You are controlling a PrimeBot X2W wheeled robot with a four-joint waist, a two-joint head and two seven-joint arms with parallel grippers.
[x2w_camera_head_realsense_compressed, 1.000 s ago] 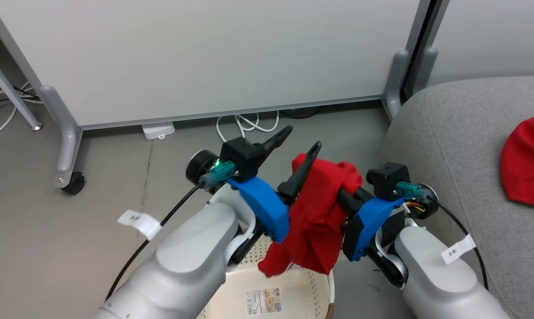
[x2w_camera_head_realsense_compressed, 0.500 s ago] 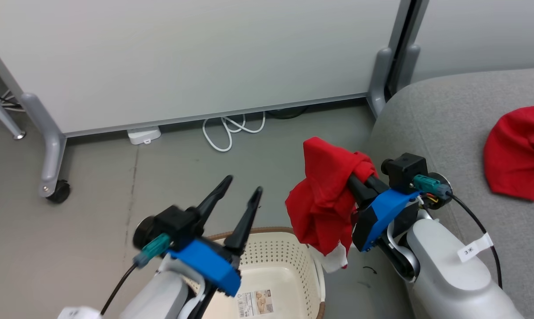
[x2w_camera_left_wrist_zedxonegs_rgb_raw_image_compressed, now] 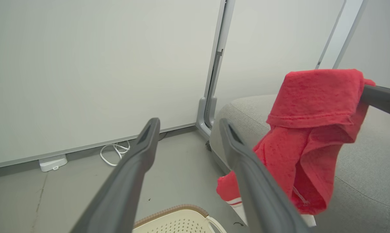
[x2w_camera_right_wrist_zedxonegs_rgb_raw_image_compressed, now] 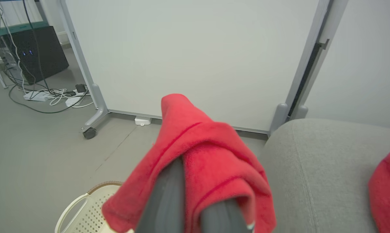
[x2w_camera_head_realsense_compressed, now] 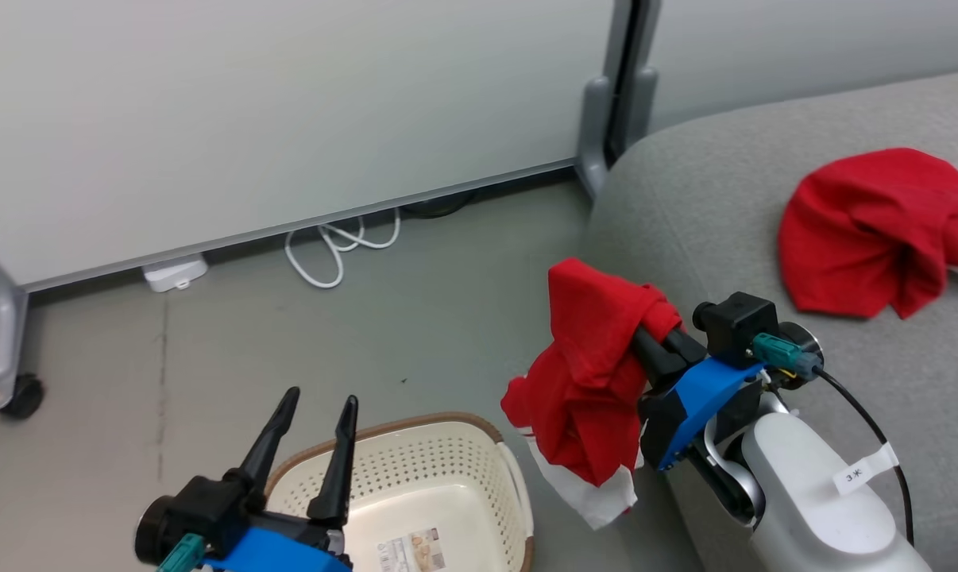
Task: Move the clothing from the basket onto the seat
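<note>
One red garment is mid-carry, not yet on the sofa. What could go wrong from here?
The held red garment is bunched over the shut right gripper, hanging above the floor, short of the sofa; it might slip off there. Its dangling white hem may snag the sofa's edge.

White partition panel [x2w_camera_head_realsense_compressed: 249, 119], grey floor [x2w_camera_head_realsense_compressed: 288, 342], white cable [x2w_camera_head_realsense_compressed: 334, 240]

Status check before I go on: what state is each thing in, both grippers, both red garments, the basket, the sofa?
left gripper: open, holding nothing.
right gripper: shut on the held garment.
held garment: bunched, hanging in the air beside the sofa.
second garment: crumpled, lying on the sofa.
basket: upright on the floor, no clothing visible inside.
sofa: bears the second garment.
</note>
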